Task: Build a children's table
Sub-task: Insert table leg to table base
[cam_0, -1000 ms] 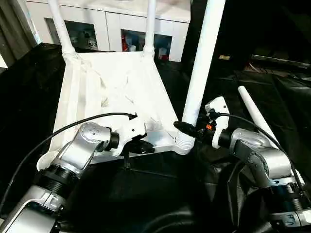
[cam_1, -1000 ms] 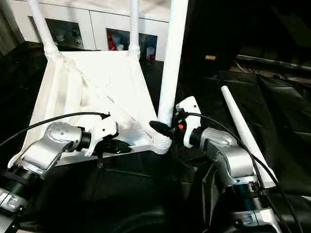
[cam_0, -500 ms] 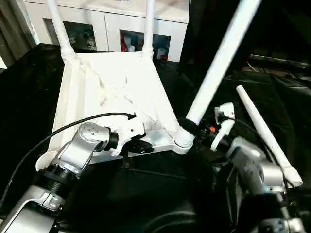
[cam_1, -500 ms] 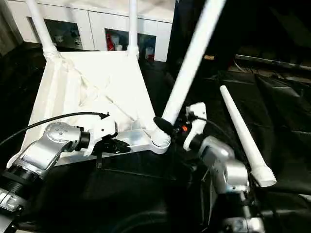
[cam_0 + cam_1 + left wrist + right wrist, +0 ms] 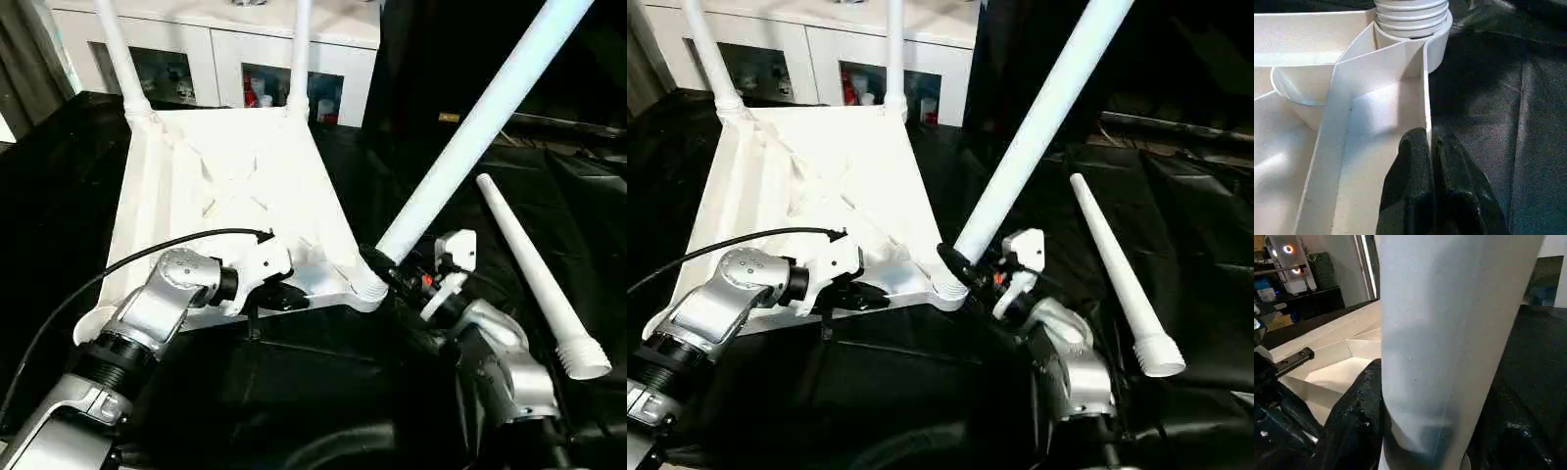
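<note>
The white plastic rectangular tabletop is laid underside-up on the black-draped worktop, with two white tube legs standing in its far sockets. Its near rim is pinched by the left gripper. A third white tapered leg, tilted in the near corner socket, is clasped by the right gripper. A fourth leg is lying loose beside it.

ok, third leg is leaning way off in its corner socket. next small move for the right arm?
Probably swing the held leg back upright before pressing it in. The right gripper clamps it just above the corner socket, yet it slants away from the two upright legs, while the left gripper pinches the tabletop rim.
</note>
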